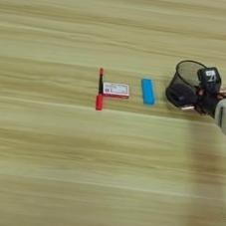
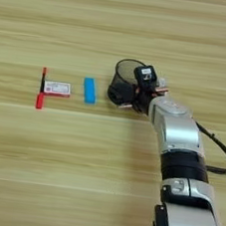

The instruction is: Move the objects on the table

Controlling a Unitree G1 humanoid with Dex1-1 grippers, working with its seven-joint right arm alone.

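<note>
So on the broad light wood-grain table (image 1: 53, 168) there's a little row of stuff: a red pen (image 1: 100, 89) lying roughly front-to-back, a small white-and-red box (image 1: 116, 89) touching its right side, then a blue oblong block (image 1: 147, 91) a bit further right. The silver-armed right gripper with black fingers (image 2: 122, 88) sits just right of the block, low over the wood. Its fingers are spread, though they read as one dark lump.

A lab-like bench: bare wooden table (image 1: 52, 177), robot arm (image 2: 179, 138).
</note>
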